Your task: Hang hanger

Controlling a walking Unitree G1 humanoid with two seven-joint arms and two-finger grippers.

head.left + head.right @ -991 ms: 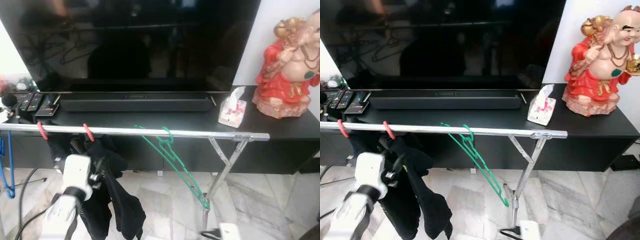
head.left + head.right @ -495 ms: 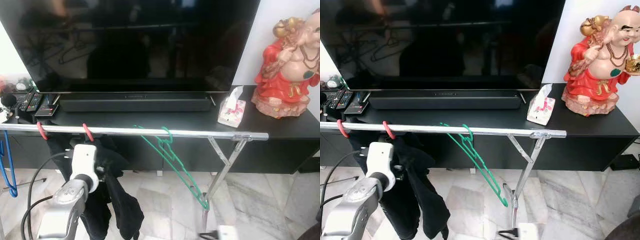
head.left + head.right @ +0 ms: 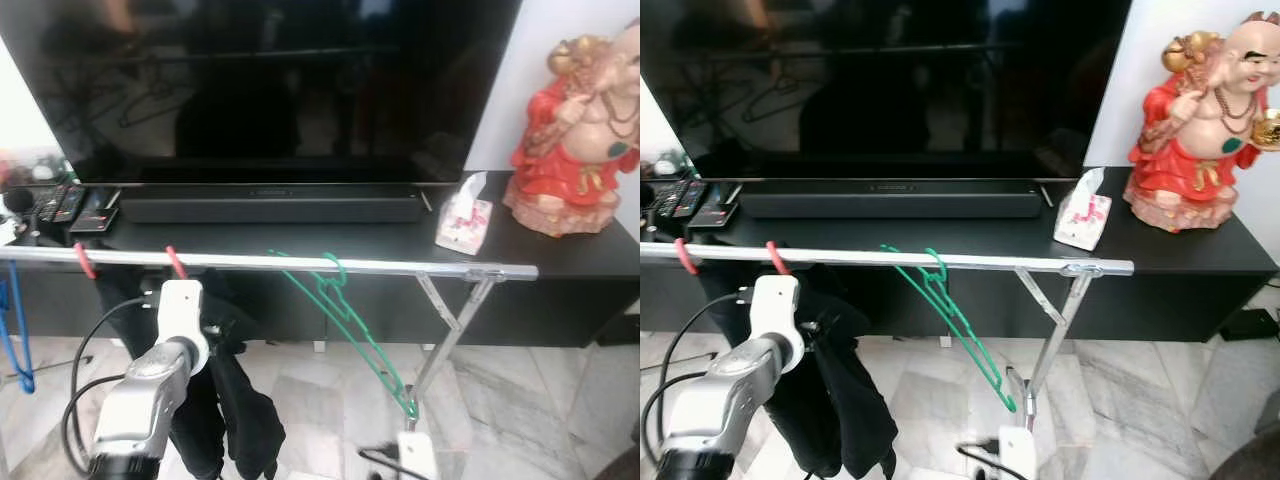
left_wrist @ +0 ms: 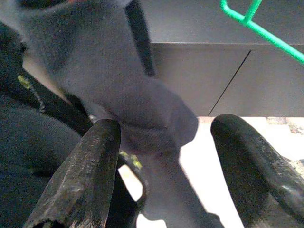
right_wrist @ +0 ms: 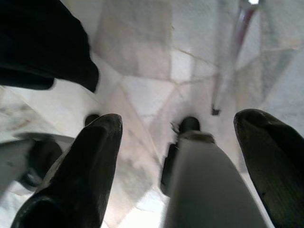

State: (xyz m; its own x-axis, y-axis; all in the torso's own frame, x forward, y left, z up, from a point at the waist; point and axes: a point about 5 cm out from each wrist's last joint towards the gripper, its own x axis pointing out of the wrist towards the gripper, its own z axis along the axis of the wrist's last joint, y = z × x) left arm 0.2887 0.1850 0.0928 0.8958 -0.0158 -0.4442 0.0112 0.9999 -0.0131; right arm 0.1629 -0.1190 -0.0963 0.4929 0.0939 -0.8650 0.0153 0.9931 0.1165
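Observation:
A green hanger (image 3: pixel 338 292) hangs by its hook on the silver rail (image 3: pixel 400 267) and slants down to the right, its lower end near the rail's leg. My left arm (image 3: pixel 165 355) is raised in front of the dark clothes (image 3: pixel 243 410) that hang from red hooks (image 3: pixel 176 262) on the rail. In the left wrist view the left gripper (image 4: pixel 161 156) is open, and dark grey cloth (image 4: pixel 109 71) hangs between its fingers (image 4: pixel 90 166). The right gripper (image 5: pixel 178 156) is open and points down at the marble floor.
A large TV (image 3: pixel 270 80) and soundbar (image 3: pixel 270 208) stand on the black cabinet (image 3: pixel 560 255) behind the rail, with a tissue pack (image 3: pixel 464 215), a red statue (image 3: pixel 580 140) and remotes (image 3: pixel 60 203). A blue hanger (image 3: pixel 12 340) hangs at far left.
My left arm has come down and moved closer to the dark clothes. The right arm's white end has come further into view at the bottom. The green hanger has stayed put.

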